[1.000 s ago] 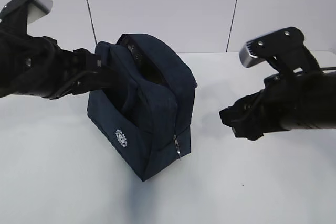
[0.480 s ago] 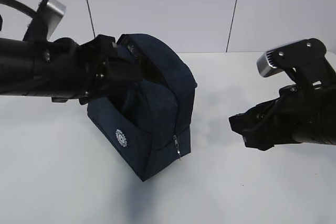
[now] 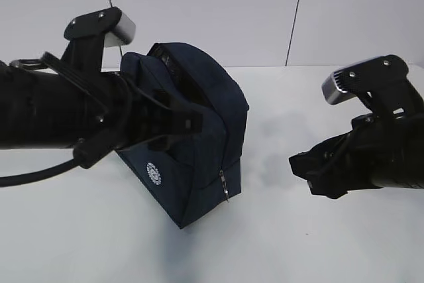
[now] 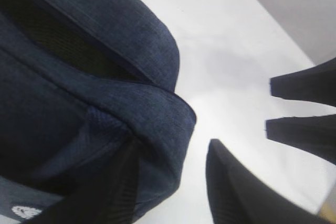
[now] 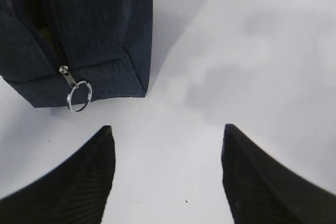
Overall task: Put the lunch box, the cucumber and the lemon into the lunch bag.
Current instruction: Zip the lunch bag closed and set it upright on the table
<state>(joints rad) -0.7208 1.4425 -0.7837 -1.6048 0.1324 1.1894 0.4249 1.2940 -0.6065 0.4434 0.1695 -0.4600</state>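
The lunch bag (image 3: 192,144), a boxy dark navy fabric one, stands on the white table (image 3: 318,243) left of centre in the exterior view, tipped so that its open top faces up and to the left. A small round white logo (image 3: 154,173) sits on its near-left face, and a zipper runs down the near-right corner to a metal ring pull (image 5: 79,96) that hangs just above the tabletop.

The left arm reaches in from the left edge and crosses in front of the bag's upper near side. In the left wrist view the left gripper (image 4: 173,182) has one finger (image 4: 241,187) over bare table beside the bag's rounded corner, while the other lies against the bag's fabric at the lower left; the jaws stand apart, and I cannot tell whether they grip any fold of cloth.

The right gripper (image 5: 168,177) hangs over the table to the right of the bag, well apart from it, with its two fingers (image 5: 68,182) spread wide and nothing between them but bare tabletop. Its tips point toward the bag's zipper corner.

The dark interior of the bag shows through the opening; what lies inside cannot be made out.
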